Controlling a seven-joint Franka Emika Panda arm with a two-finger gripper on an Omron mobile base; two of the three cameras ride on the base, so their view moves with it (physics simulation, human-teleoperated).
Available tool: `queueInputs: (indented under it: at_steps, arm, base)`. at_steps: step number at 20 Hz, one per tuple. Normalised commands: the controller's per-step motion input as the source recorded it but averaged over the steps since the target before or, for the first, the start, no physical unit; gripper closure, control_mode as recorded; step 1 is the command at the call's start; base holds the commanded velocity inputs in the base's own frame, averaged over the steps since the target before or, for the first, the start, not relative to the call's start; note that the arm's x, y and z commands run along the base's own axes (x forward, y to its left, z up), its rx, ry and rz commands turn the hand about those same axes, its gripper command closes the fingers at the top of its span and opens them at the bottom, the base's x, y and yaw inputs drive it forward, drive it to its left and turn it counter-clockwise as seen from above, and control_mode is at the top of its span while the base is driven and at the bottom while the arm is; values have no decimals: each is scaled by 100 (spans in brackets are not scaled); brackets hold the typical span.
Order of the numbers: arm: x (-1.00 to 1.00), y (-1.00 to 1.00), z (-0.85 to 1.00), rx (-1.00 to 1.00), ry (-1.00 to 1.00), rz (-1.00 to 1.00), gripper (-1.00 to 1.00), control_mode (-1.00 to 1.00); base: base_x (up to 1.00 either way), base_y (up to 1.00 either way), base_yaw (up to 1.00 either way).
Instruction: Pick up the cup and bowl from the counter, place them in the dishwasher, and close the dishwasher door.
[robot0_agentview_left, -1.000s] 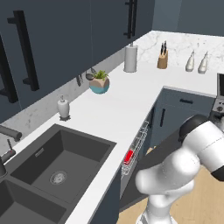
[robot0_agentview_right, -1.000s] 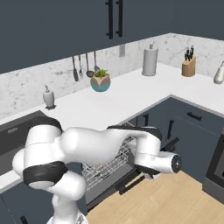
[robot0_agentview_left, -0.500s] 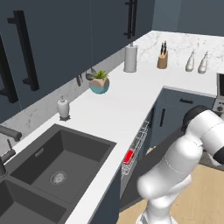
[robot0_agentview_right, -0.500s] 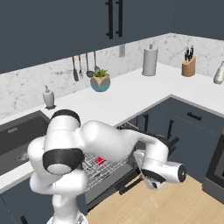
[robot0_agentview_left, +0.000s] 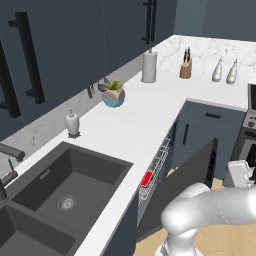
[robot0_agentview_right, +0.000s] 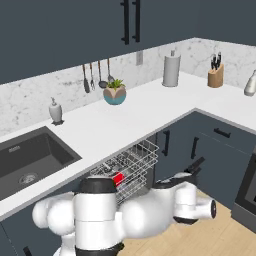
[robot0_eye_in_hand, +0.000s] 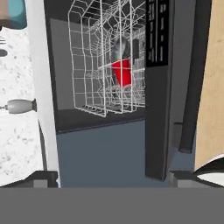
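The cup (robot0_eye_in_hand: 121, 72) is seen lying in the wire rack (robot0_eye_in_hand: 107, 57) of the dishwasher (robot0_agentview_right: 131, 172), red showing through the wires in all three views. A grey rounded shape is noted just beside the cup in the rack in the hand view — probably the bowl (robot0_eye_in_hand: 120, 48), though blurred. The dishwasher door (robot0_agentview_left: 182, 182) is part-way raised, tilted, its black bar handle (robot0_agentview_left: 214, 162) near the top edge; in the hand view the door edge (robot0_eye_in_hand: 157, 87) stands between rack and floor. The gripper (robot0_eye_in_hand: 111, 178) is held apart from the door with its jaws spread wide and nothing between them. The counter (robot0_agentview_left: 135, 125) bears a soap dispenser (robot0_agentview_left: 72, 122), a teal planter (robot0_agentview_left: 114, 95) and a paper towel roll (robot0_agentview_left: 149, 66)
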Motion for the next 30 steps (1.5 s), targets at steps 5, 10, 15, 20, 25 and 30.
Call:
queueInputs:
  at_steps: [5,10,15,20,25,30]
  arm:
    - [0,0,-45,13,0,15,-100,-100]
    - [8,35,-55,11,0,9,-100,-100]
    - [63,33,-50,11,0,1,-100,-100]
    - [78,50,-24,9,-2,0,-100,-100]
    - [41,34,-19,9,-9,0,-100,-100]
    - [68,90,2,10,-29,2,-100,-100]
  base:
    - [0,0,0]
    - [0,0,0]
    - [0,0,0]
    - [0,0,0]
    - [0,0,0]
    - [0,0,0]
